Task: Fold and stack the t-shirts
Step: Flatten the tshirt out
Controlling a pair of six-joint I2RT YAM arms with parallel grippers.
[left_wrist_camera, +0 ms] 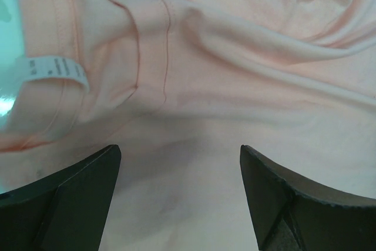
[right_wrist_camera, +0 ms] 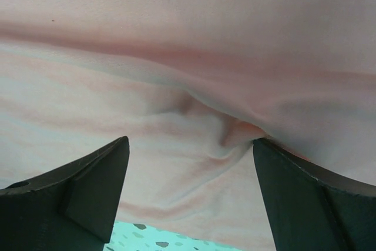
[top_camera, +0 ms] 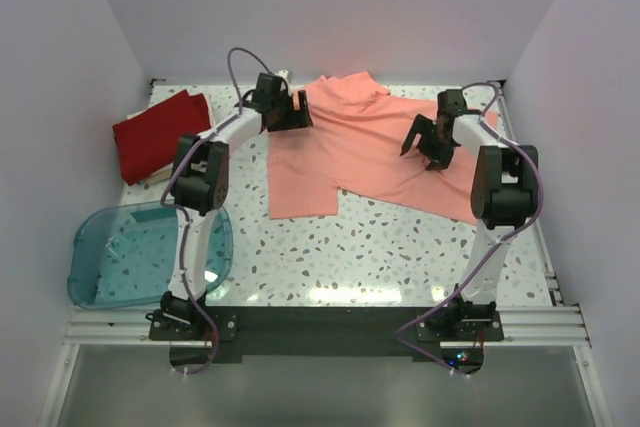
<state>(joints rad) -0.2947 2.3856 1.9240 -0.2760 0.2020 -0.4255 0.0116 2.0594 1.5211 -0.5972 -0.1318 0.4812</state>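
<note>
2 pincers hover over 1 spread shirt. The salmon-pink short-sleeved cloth t-shirt [top_camera: 350,147] lies opened out and rumpled on the far middle of the speckled white desk [top_camera: 400,247], with 1 side reaching toward the right rear corner. The left pincer [top_camera: 292,112] sits at the shirt's far left edge. Its black fingers [left_wrist_camera: 76,198] are apart with nothing gripped (its wrist view shows pink cloth, a stitched hem and a small white label [left_wrist_camera: 56,69] just below them). The right pincer [top_camera: 424,151] is over the shirt's right part, also spread wide. Its wrist view shows a raised wrinkle of pink cloth between the 2 fingers [right_wrist_camera: 76,198]; whether the tips touch the cloth I cannot tell. The deep red folded cloth t-shirt [top_camera: 160,132] lies at the far left of the desk, well apart from the pink one, with a pale edge showing under its near side. The translucent blue plastic tub [top_camera: 140,257] sits at the near left, beside the left arm.
</note>
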